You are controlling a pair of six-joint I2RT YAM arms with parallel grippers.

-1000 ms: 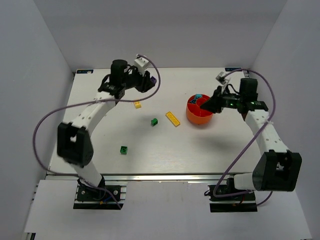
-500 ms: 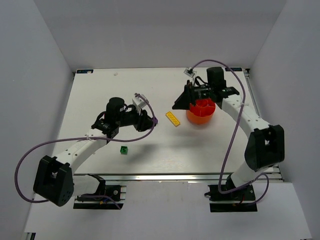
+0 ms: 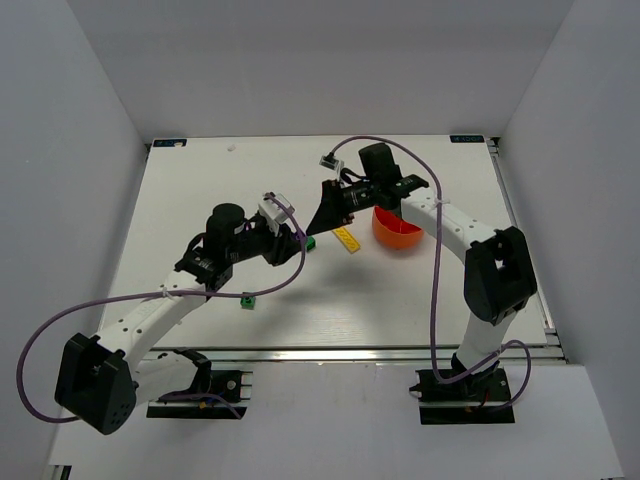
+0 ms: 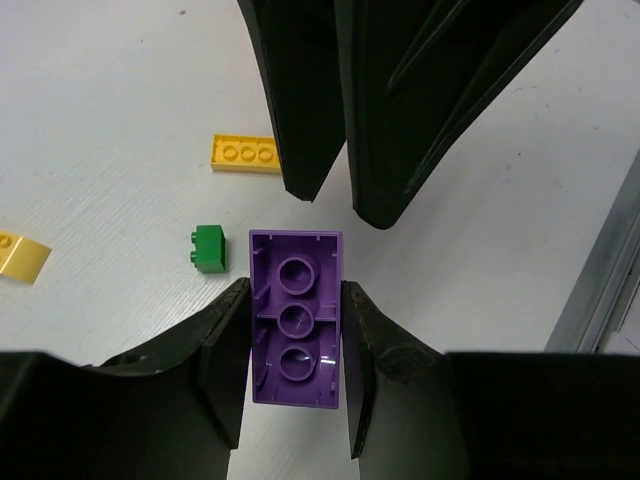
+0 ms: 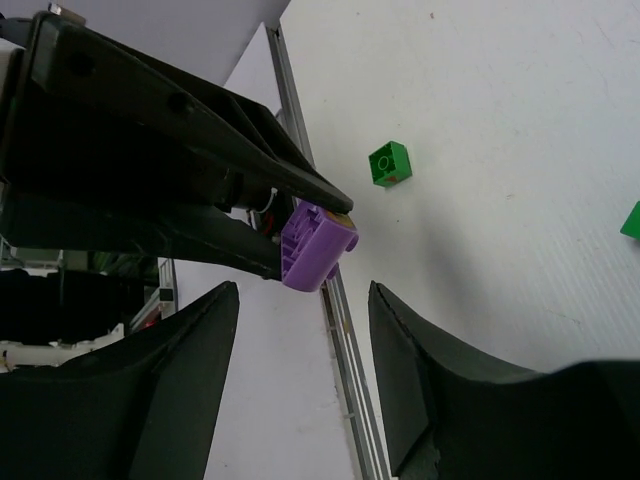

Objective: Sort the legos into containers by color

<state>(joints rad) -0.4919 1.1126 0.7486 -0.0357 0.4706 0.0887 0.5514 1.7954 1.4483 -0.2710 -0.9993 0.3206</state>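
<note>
The purple brick (image 4: 295, 345) is clamped by its long sides between the fingers of the left gripper (image 4: 296, 300), with its hollow underside turned to the wrist camera and one end protruding. That free end is judged to be offered on purpose. The right gripper (image 5: 303, 300) is set directly opposite with its jaws spread and nothing between them. A hand-over therefore appears intended, the right arm being the one beside the orange bowl (image 3: 398, 240). The brick is thus held in the air over the middle of the table (image 3: 200, 200), left of the bowl and not yet in any compartment. A long yellow brick (image 3: 347, 238), a small green brick (image 3: 310, 243) and a second green brick (image 3: 246, 299) are seen lying loose on the surface.

The left arm is stretched diagonally from its base toward the table's centre, with its fingers aimed at the right arm. The right arm is folded sharply at the elbow and carried across the bowl, and its wrist is tilted leftward and downward toward the brick.
</note>
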